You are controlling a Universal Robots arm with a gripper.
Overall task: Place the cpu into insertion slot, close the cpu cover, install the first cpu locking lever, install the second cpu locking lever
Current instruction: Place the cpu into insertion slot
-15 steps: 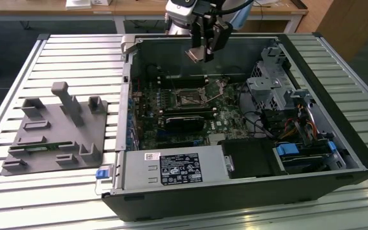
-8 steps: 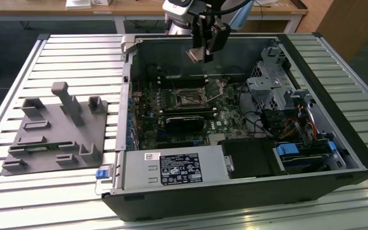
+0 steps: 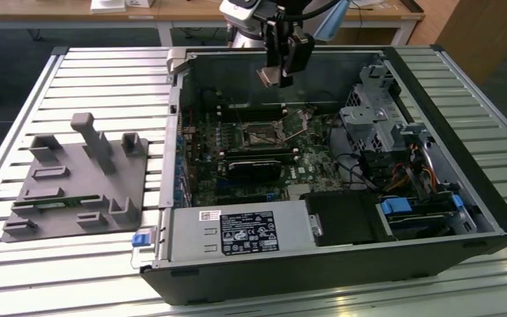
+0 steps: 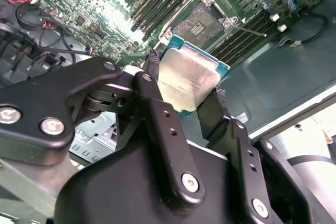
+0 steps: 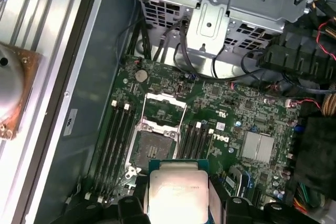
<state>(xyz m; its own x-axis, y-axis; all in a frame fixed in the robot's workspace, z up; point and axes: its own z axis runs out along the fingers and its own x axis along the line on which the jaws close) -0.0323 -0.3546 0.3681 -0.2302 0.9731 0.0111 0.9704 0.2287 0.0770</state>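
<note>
Open computer case (image 3: 342,267), grey fixture (image 3: 103,191), slatted table (image 3: 51,277)

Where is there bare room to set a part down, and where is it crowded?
Free: table slats around the grey fixture, at the exterior view's left of the case. Crowded: inside the case, round the slot, with cables and drive cage.

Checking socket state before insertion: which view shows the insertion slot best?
First wrist view: the insertion slot is seen nearly square-on, uncovered, just beyond the held cpu. The second wrist view shows the slot at a slant; the exterior view shows the slot from afar, mid-board.
</note>
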